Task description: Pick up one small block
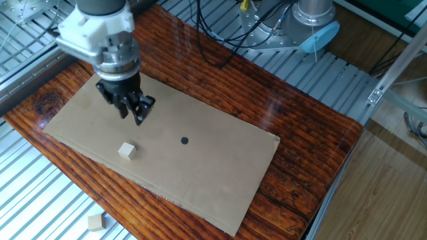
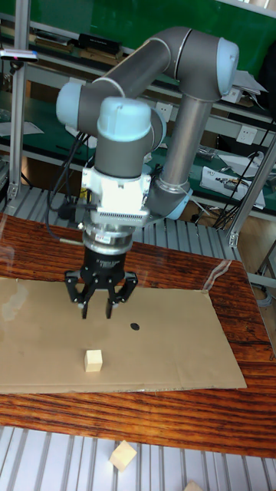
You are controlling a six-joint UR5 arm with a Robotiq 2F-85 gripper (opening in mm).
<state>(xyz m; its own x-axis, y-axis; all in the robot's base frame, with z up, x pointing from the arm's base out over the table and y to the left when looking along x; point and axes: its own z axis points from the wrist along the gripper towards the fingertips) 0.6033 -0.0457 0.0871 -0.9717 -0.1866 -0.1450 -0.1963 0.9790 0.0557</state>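
You see a small block [image 1: 127, 151] of pale, matt bare wood on a matt brown cardboard sheet [image 1: 200, 173]. Beneath lies a glossy, dark-grained wooden table [image 1: 313, 153]. At 7 o'clock, ribbed metal decking [image 1: 40, 200] gleams dully.
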